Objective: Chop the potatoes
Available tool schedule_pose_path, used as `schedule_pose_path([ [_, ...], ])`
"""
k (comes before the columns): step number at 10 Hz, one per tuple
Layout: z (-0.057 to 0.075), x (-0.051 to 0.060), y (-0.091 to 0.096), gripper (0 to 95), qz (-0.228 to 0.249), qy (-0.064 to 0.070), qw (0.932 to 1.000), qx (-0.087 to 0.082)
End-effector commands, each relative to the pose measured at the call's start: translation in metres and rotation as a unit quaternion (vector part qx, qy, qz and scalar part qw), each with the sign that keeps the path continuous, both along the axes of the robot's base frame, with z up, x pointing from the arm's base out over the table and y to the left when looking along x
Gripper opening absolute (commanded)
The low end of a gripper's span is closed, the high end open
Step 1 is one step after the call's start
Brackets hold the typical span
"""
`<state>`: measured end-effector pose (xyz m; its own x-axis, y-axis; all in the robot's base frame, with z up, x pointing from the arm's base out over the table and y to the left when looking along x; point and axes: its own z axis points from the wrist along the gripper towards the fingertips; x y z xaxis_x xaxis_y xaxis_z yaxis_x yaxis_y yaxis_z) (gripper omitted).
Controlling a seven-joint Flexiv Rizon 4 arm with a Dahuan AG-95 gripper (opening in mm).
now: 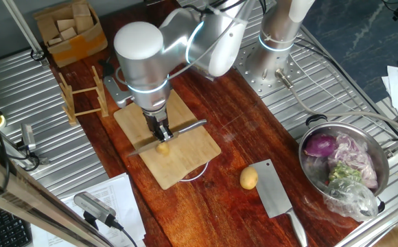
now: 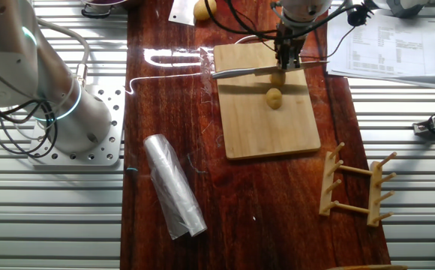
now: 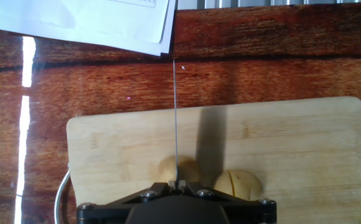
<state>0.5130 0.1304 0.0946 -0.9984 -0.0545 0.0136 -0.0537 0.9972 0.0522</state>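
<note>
the gripper (image 1: 159,130) stood over the bamboo cutting board (image 1: 185,161), its fingers closed on the blade of a slim knife (image 1: 189,129); the other fixed view agreed, showing the blade lying level across the board's far end. in the hand view the blade appeared edge-on as a thin line running away from the fingers.

two small potatoes (image 3: 179,168) lay on the board directly below the hand. one sat under the blade line and was touching it or very nearly so; contact could not be confirmed. the second potato (image 3: 238,182) lay just beside it, clear of the blade, with a dark line across its top that looked like a cut. in the other fixed view only one potato (image 2: 274,97) showed plainly, the other being partly hidden under the knife.

handling judgement: the potatoes were small, round and smooth-skinned, so light, firm and likely to roll or skid sideways under an off-centre press. nothing held them in place. the blade ought to meet the crown squarely, pressing straight down. the slim blade could twist in the fingers under load.

a larger potato (image 1: 248,178) and a cleaver (image 1: 276,195) lay apart on the wooden table (image 1: 254,130), near a steel bowl (image 1: 384,171) of scraps.
</note>
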Motion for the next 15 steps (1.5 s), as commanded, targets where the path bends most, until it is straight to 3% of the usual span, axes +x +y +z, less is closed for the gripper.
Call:
schedule_pose_path([
  [1, 0.004, -0.002, 0.000, 0.0, 0.000, 0.001, 1.0000, 0.001],
  [4, -0.003, -0.001, -0.001, 0.0, 0.002, 0.001, 1.0000, -0.001],
  [7, -0.026, 0.001, -0.002, 0.0, 0.003, -0.011, 0.9999, -0.003],
  [11, -0.015, 0.000, -0.002, 0.0, 0.003, -0.002, 1.0000, -0.003],
  [13, -0.016, 0.001, -0.002, 0.0, 0.009, 0.019, 0.9998, -0.003],
  [15, -0.015, 0.000, -0.002, 0.0, 0.012, 0.028, 0.9995, -0.003],
])
